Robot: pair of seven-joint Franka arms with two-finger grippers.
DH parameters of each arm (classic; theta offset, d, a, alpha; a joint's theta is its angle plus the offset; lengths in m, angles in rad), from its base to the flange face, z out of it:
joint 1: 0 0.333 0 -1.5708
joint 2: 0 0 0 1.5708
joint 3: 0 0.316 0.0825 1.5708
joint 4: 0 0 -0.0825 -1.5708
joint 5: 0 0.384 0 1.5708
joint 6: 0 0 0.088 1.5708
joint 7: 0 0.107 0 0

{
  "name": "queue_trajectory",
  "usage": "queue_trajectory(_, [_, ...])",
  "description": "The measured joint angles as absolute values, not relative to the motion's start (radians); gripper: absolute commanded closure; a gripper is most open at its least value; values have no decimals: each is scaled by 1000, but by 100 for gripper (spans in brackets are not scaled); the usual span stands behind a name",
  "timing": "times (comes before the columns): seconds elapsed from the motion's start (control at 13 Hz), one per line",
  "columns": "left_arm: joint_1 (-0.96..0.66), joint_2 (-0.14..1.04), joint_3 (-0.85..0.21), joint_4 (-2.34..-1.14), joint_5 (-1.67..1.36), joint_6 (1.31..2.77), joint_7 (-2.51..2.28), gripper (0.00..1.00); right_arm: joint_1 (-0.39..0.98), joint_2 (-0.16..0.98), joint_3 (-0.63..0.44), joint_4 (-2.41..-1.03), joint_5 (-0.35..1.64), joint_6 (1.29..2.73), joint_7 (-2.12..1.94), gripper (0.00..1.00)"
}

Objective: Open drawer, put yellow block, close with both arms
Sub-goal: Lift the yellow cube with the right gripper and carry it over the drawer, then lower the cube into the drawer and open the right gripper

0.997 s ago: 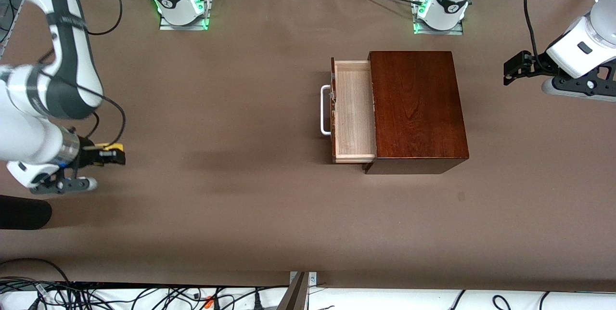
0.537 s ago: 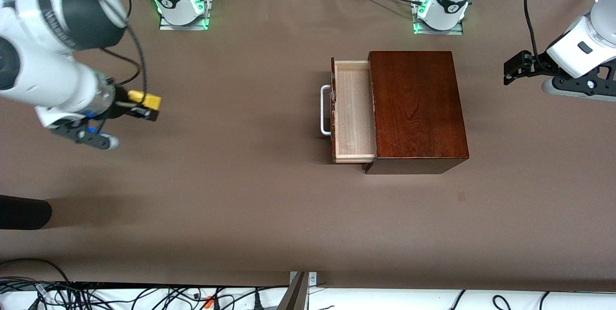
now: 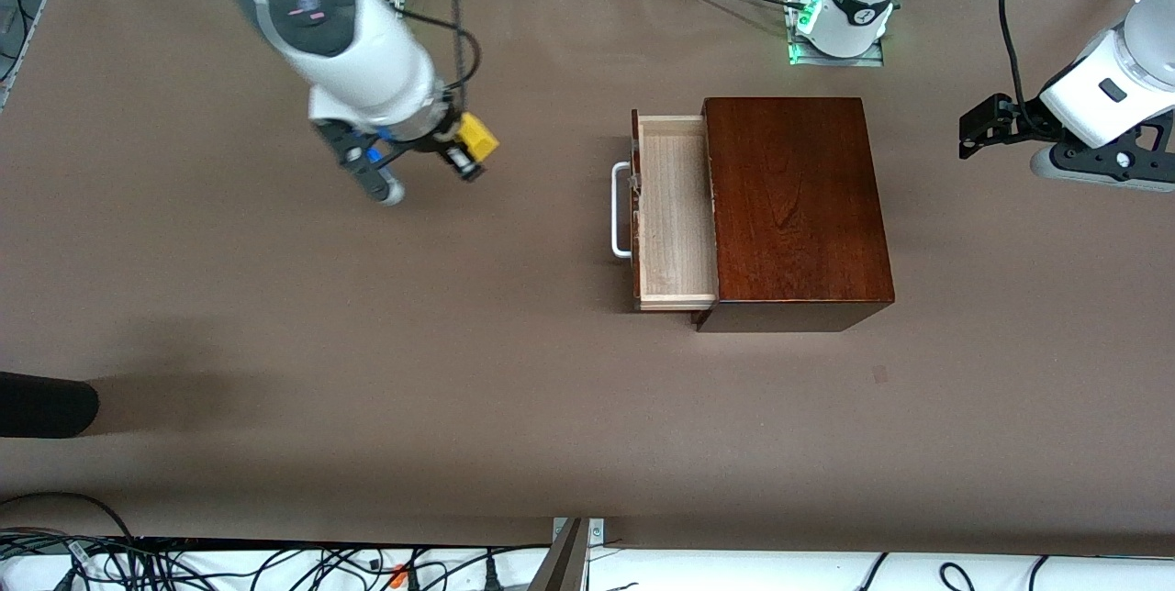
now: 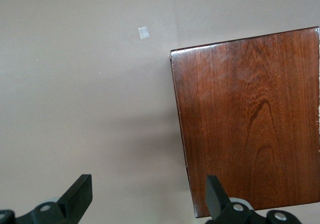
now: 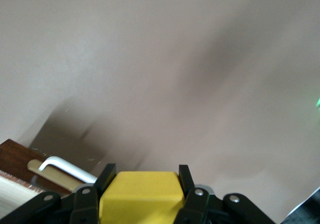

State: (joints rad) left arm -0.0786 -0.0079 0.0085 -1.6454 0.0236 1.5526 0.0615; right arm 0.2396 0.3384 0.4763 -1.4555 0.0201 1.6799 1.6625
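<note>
Lower centre of the front view: bare table (image 3: 459,407). Mid-frame, the drawer (image 3: 677,210) is seen pulled open from the box (image 3: 797,206), tray empty. Upper left, the yellow block (image 3: 478,137) is clamped between the fingers of the right gripper (image 3: 464,150), carried above the table. Right edge: the left gripper (image 3: 984,128) is held spread and empty, waiting. Risk: the block could be released short of the tray, probably onto the handle (image 3: 621,210). No legible writing noted.

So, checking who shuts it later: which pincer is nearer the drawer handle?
Right. The right pincer holds the block over bare table facing the handle; the left pincer waits past the box's closed end.
</note>
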Motion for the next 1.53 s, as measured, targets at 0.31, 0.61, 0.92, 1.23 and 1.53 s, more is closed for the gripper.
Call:
queue_trajectory(0.31, [-79,-8,6,-1644,24,1553,62,0,416,420,475,-1458,17,1840,2050,100])
queue_trajectory(0.61, [-79,-8,3,-1644,24,1553,62,0,531,508,473,-1408,-46,1901,2344,100])
queue_trajectory(0.92, [-79,-8,0,-1644,24,1552,62,0,595,621,465,-1318,-94,1903,2505,100])
queue_trajectory(1.23, [-80,-8,-2,-1644,23,1552,62,0,730,723,350,-1222,-95,1910,2595,100])
queue_trajectory(1.53, [-80,-8,-2,-1644,23,1552,62,0,789,794,307,-1172,-96,1917,2630,99])
